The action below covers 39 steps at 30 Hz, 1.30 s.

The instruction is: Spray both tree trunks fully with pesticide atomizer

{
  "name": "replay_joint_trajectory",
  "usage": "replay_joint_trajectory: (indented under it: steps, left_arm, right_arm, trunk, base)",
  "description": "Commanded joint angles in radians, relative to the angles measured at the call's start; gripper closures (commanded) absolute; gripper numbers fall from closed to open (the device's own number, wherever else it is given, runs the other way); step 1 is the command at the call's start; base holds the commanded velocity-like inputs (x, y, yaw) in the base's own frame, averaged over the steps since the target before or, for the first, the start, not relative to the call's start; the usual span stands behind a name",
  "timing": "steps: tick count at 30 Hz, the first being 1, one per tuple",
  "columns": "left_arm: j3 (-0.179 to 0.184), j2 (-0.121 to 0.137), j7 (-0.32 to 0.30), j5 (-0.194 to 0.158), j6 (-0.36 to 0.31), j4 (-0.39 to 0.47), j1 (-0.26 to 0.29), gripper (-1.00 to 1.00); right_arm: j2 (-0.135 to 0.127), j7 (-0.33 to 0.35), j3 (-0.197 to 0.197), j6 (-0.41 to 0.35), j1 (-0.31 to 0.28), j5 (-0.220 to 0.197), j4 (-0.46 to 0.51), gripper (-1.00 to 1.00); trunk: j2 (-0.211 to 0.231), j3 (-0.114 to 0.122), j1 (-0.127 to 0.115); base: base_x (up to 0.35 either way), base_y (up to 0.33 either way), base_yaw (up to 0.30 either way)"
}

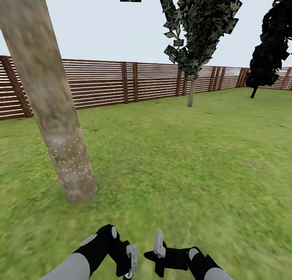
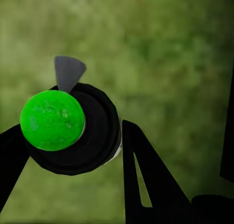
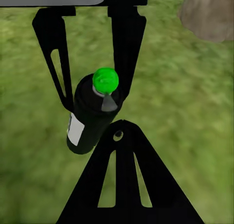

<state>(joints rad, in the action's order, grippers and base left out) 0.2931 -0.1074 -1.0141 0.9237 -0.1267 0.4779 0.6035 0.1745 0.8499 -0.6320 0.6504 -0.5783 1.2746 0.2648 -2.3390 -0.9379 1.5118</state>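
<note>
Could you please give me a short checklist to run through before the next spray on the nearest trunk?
1. Atomizer held between the left gripper fingers: ok.
2. Green cap and grey nozzle visible: ok.
3. Nozzle aimed at the tree trunk: cannot tell.
4. Trunk coverage: white specks on the lower part, none higher up: not ok.
5. Right gripper free of the bottle: ok.
6. Second tree standing by the fence, sprayed or not: cannot tell.

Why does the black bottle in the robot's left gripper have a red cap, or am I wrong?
The cap is not red but bright green. It tops the black bottle held in the left gripper, as the left wrist view shows.
</note>
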Motion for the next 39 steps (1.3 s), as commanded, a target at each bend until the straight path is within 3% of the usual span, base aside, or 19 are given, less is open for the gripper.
replay_joint_trajectory:
  steps: [1,23,27,31,39]
  left_arm:
    - [0.000,0.000,0.000,0.000,0.000,0.000,0.000,1.00]
    - [0.000,-0.044,-0.014,-0.015,0.022,0.000,-0.001,1.00]
    - [0.000,-0.045,-0.014,-0.017,0.023,0.004,0.001,1.00]
    - [-0.001,-0.045,-0.012,-0.018,0.079,-0.002,0.001,1.00]
    - [-0.003,-0.043,-0.008,-0.019,0.084,-0.009,0.001,1.00]
  right_arm:
    - [0.000,0.000,0.000,0.000,0.000,0.000,0.000,1.00]
    - [-0.001,-0.002,0.000,0.000,0.000,0.000,0.002,1.00]
    - [-0.001,-0.002,0.000,0.000,0.000,0.000,0.002,1.00]
    - [-0.001,-0.002,0.000,0.000,0.000,0.000,0.002,1.00]
    - [-0.001,-0.002,0.000,0.000,0.000,0.000,0.002,1.00]
  trunk:
    - [0.000,0.000,0.000]
    - [0.000,0.000,0.000]
    - [0.000,0.000,0.000]
    - [0.000,0.000,0.000]
    - [0.000,0.000,0.000]
  base:
    - [0.000,0.000,0.000]
    - [0.000,0.000,0.000]
    - [0.000,0.000,0.000]
    - [0.000,0.000,0.000]
    - [0.000,0.000,0.000]
